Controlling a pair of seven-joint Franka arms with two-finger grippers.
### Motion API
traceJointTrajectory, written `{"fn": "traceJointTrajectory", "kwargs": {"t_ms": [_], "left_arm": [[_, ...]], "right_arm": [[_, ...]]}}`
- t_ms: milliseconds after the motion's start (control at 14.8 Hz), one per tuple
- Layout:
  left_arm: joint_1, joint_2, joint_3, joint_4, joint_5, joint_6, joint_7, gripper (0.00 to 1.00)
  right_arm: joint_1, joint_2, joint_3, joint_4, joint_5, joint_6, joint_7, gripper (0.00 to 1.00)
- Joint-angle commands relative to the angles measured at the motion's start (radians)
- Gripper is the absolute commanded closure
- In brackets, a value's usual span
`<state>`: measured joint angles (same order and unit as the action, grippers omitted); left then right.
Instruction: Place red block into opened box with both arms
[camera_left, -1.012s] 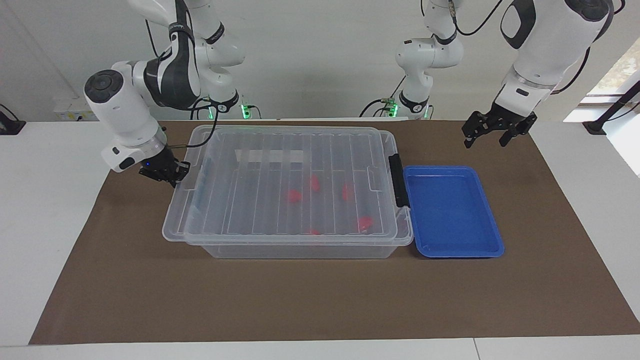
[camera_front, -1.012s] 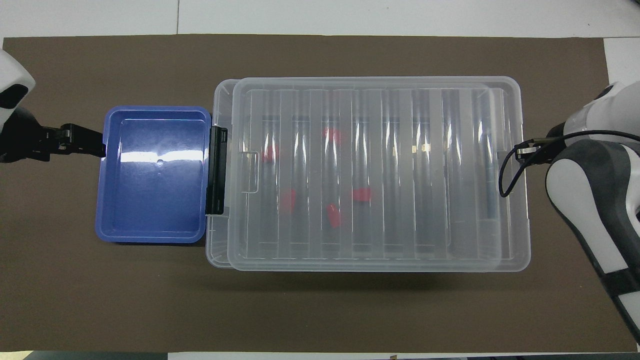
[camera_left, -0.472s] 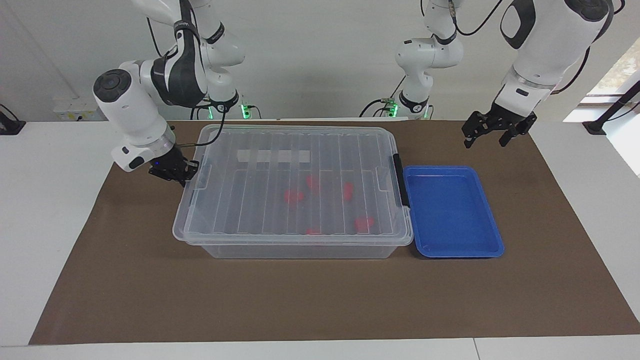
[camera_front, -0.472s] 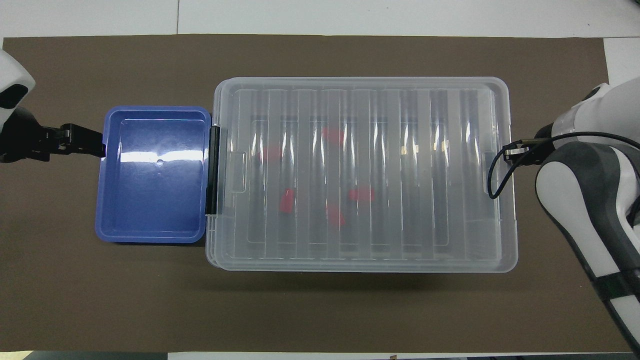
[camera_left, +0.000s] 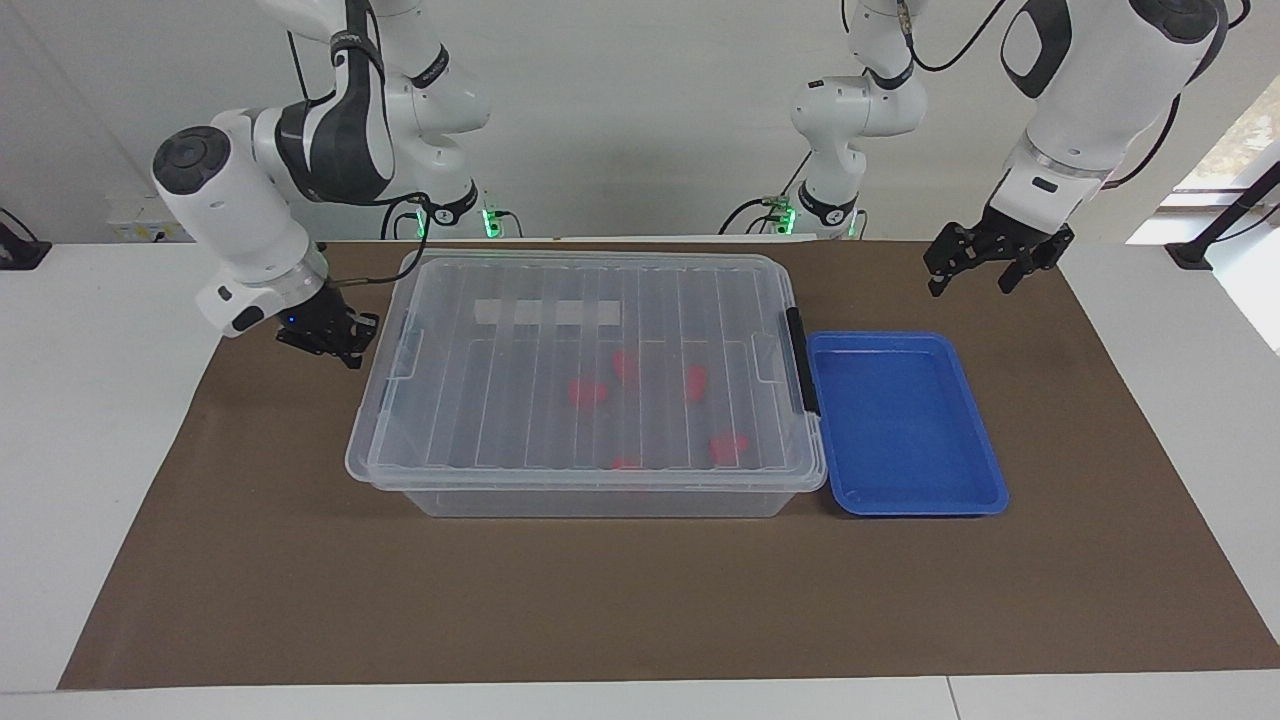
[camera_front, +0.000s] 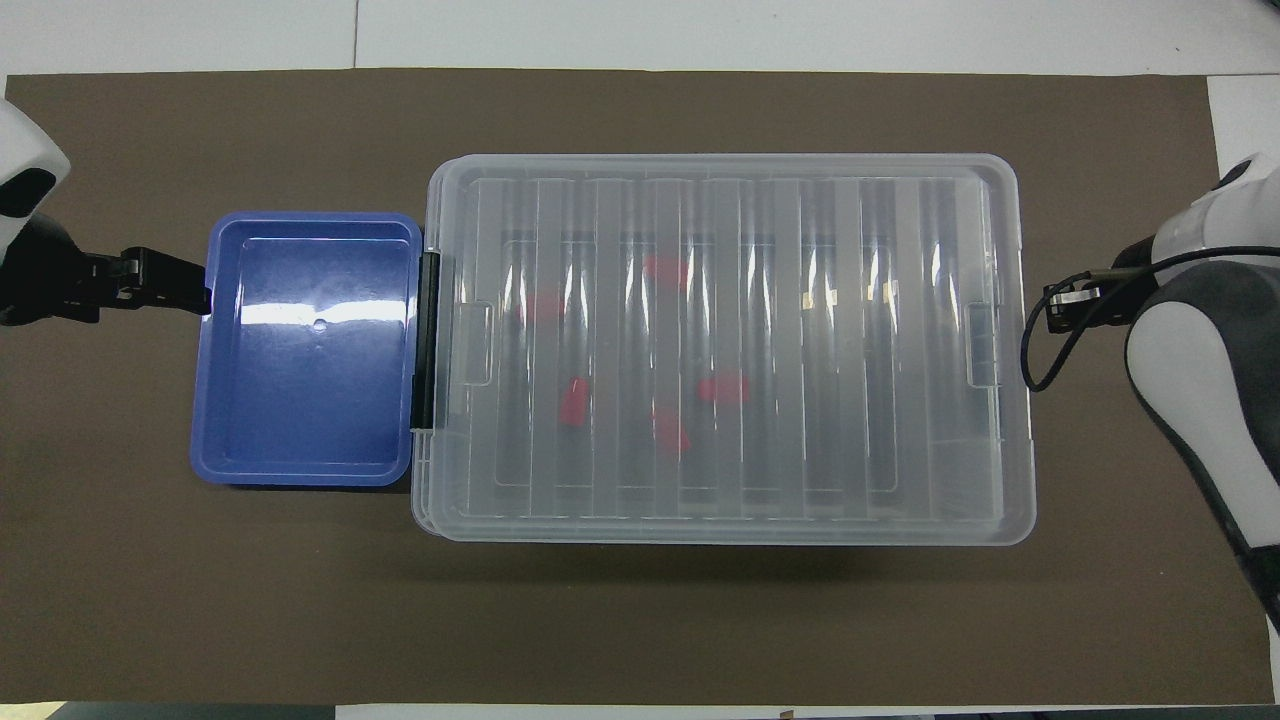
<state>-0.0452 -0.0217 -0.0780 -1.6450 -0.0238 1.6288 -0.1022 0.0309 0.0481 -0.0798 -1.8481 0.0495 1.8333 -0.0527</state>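
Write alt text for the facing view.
A clear lidded box holding red blocks sits mid-table on a brown mat, a blue tray beside its black-latched end. The right gripper is beside the box's other end; the left gripper, open, hangs above the mat near the tray.

My workspace is brightly and evenly lit from above. White glare streaks run along the ribs of the clear lid (camera_front: 730, 340), blurring the red blocks (camera_front: 722, 388) beneath it, and a bright band shines on the blue tray (camera_front: 310, 345). A soft shadow edges the box (camera_left: 590, 495) on the brown mat (camera_left: 640, 600). Daylight burns out the window (camera_left: 1240, 140) at the facing view's edge. Both views stay sharp.
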Motion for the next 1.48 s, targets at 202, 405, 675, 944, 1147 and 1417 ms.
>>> {"fn": "traceJointTrajectory", "kwargs": {"t_ms": [202, 405, 675, 944, 1147, 1417], "left_arm": [[-0.008, -0.001, 0.01, 0.005, -0.004, -0.017, -0.001, 0.0], [-0.008, -0.001, 0.01, 0.005, -0.005, -0.017, -0.001, 0.0], [-0.008, -0.001, 0.01, 0.005, -0.004, -0.017, -0.001, 0.0], [-0.008, -0.001, 0.01, 0.005, -0.004, -0.018, -0.001, 0.0], [-0.008, -0.001, 0.01, 0.005, -0.004, -0.017, -0.001, 0.0], [-0.008, -0.001, 0.01, 0.005, -0.005, -0.017, -0.001, 0.0]], "right_arm": [[-0.025, -0.06, -0.001, 0.069, -0.014, -0.141, -0.021, 0.0], [-0.013, -0.048, 0.005, 0.16, -0.057, -0.245, -0.019, 0.0], [0.011, -0.02, 0.014, 0.222, -0.103, -0.263, -0.013, 0.0], [0.007, 0.021, 0.005, 0.287, -0.105, -0.29, -0.013, 0.0], [-0.003, -0.039, 0.011, 0.228, -0.105, -0.289, -0.018, 0.0], [-0.009, -0.057, 0.011, 0.205, -0.091, -0.248, -0.021, 0.0]]}}
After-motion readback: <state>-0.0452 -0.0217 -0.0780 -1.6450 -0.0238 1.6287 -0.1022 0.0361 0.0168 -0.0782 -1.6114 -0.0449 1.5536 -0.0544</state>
